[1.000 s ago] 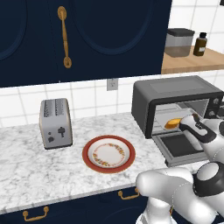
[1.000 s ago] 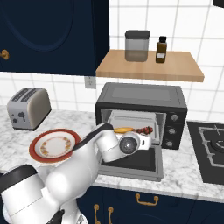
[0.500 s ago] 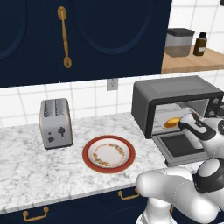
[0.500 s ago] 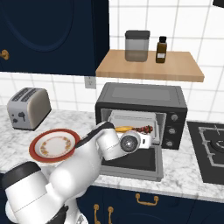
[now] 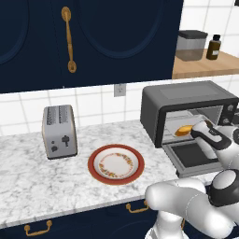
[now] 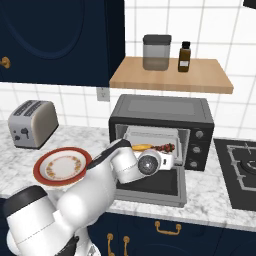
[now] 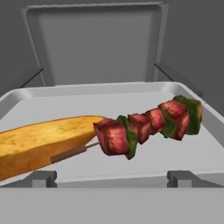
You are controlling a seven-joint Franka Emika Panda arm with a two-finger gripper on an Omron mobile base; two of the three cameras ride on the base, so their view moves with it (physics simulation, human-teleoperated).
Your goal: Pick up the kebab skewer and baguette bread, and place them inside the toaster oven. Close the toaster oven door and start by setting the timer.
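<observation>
The toaster oven (image 5: 186, 95) (image 6: 160, 107) stands at the right of the counter, and its door (image 5: 193, 156) (image 6: 155, 186) lies dropped open and flat. On the tray (image 7: 131, 94) inside rest the golden baguette bread (image 7: 39, 142) (image 6: 141, 147) (image 5: 185, 130) and the kebab skewer (image 7: 148, 124) (image 6: 165, 147); the stick's bare end lies against the loaf. My gripper (image 6: 167, 160) (image 5: 200, 130) (image 7: 113, 178) hovers over the door at the oven mouth, just short of the food. It is open with nothing between its fingers.
A red-rimmed plate (image 5: 115, 164) (image 6: 62, 166) lies left of the oven, and a silver toaster (image 5: 59, 131) (image 6: 32, 123) stands beyond it. A wooden shelf (image 6: 170, 75) with a jar and a bottle hangs above the oven. A stove (image 6: 245, 175) is on the right.
The hand has shifted only slightly at the oven mouth. Its jaws stay open, and the baguette and the skewer lie still on the tray.
</observation>
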